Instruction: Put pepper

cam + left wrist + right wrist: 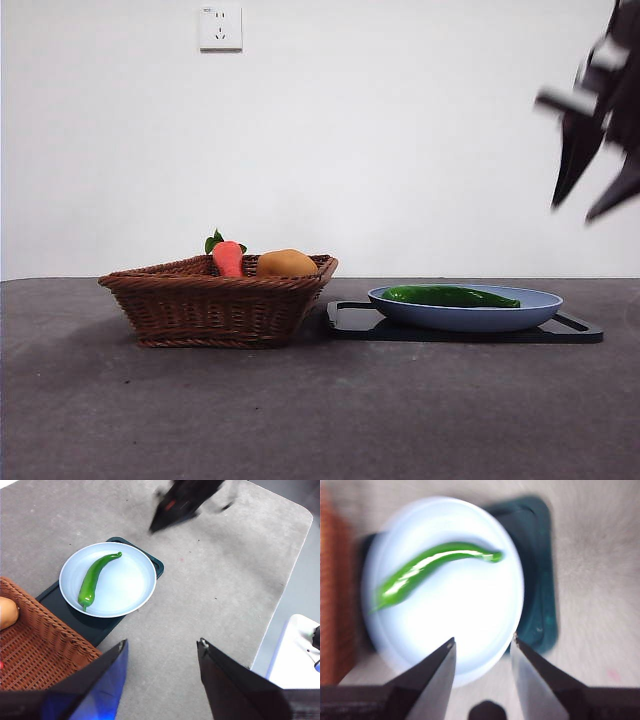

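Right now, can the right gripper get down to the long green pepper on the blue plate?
Probably yes. The right gripper hangs open up and to the right of the pepper, which lies alone and uncovered on the plate.

right gripper (597,195) blurred, basket (35,645) cut off

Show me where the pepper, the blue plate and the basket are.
pepper (93,579), left wrist view, middle of its body.
blue plate (131,582), left wrist view, bare inner surface.
basket (215,308), front view, woven front wall.
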Robot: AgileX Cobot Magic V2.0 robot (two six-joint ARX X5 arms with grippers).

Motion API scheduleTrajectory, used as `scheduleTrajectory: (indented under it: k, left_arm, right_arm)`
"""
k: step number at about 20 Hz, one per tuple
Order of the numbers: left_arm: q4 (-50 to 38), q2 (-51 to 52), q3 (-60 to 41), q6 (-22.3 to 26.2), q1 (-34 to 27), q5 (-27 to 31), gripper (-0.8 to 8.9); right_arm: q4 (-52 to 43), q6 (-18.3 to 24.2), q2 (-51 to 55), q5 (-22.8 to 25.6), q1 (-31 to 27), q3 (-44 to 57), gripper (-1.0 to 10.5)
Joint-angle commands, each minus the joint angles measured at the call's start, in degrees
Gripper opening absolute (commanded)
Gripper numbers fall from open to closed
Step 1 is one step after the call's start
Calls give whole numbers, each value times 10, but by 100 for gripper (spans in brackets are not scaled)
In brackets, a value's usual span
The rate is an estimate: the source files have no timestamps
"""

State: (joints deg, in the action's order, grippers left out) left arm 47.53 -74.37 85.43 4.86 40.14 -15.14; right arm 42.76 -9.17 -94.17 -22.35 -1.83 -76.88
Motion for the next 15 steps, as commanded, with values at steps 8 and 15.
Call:
scheduleTrajectory:
  k: [8, 15]
  left_arm:
    - [6, -6, 10, -3, 3, 0, 245]
    - [10, -6, 10, -3, 3, 0, 197]
  right_arm:
    - [214, 61, 273, 2, 81, -10, 193]
    - [337, 113, 361, 2, 114, -10, 15]
